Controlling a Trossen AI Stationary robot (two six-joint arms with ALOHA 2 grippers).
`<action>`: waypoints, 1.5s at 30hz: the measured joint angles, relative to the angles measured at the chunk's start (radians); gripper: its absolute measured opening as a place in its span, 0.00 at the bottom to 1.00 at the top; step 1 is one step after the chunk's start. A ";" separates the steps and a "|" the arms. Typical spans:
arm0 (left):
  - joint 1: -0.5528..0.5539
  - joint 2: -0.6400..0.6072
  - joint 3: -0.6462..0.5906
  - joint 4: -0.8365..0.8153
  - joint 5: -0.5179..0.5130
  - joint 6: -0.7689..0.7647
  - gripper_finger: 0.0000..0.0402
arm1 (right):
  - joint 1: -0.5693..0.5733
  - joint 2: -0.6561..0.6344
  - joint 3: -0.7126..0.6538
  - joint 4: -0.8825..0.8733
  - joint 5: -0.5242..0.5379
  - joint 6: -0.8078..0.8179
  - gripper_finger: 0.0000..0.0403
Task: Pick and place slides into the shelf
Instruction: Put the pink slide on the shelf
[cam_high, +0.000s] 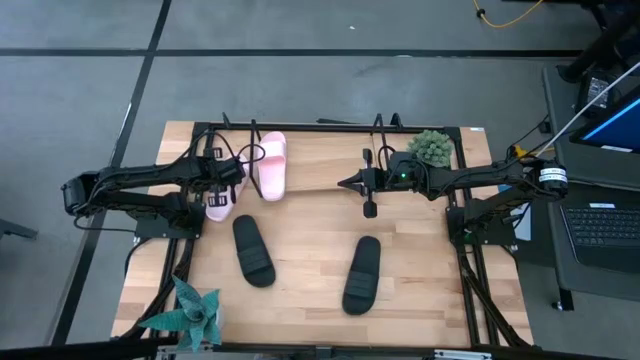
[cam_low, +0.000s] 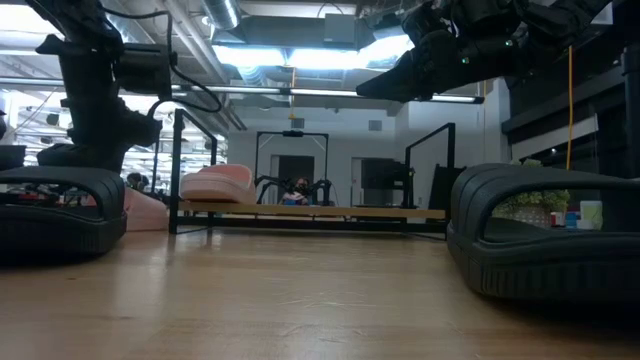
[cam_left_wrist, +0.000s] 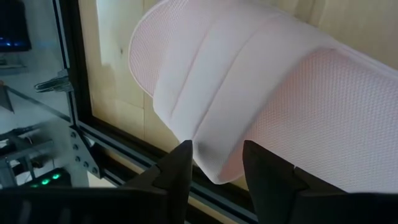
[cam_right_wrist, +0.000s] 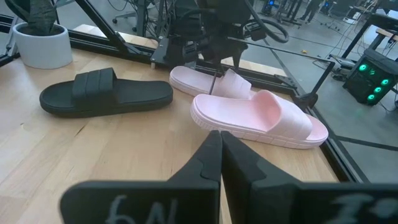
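Observation:
One pale pink slide lies flat on the shelf's wooden board. The second pink slide is at the shelf's left end under my left gripper, which is closing on it. It also shows low behind a black slide in the low view. Two black slides lie sole-down on the table nearer the front. My right gripper is shut and touches nothing. It hovers over the shelf's middle, above the board. My left gripper is about to grip the pink slide by its wide strap. The strap's edge is between the two fingers, which come from above, pointing down. Whether the sole is lifted clear of the table, I cannot tell.
A green plant stands at the shelf's right end, and a teal plant in a white pot at the table's near left corner. Thin black shelf rods rise along the far side. Bare wood lies between the two black slides.

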 joint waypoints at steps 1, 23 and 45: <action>0.000 0.000 0.000 -0.003 0.000 -0.002 0.32 | 0.000 0.000 0.000 0.000 0.000 0.000 0.02; 0.025 0.000 0.063 -0.045 -0.065 -0.044 0.01 | 0.000 0.000 0.000 0.000 0.000 0.000 0.02; 0.025 -0.015 0.444 -0.358 -0.314 -0.108 0.00 | 0.000 0.000 0.000 0.001 0.000 0.000 0.02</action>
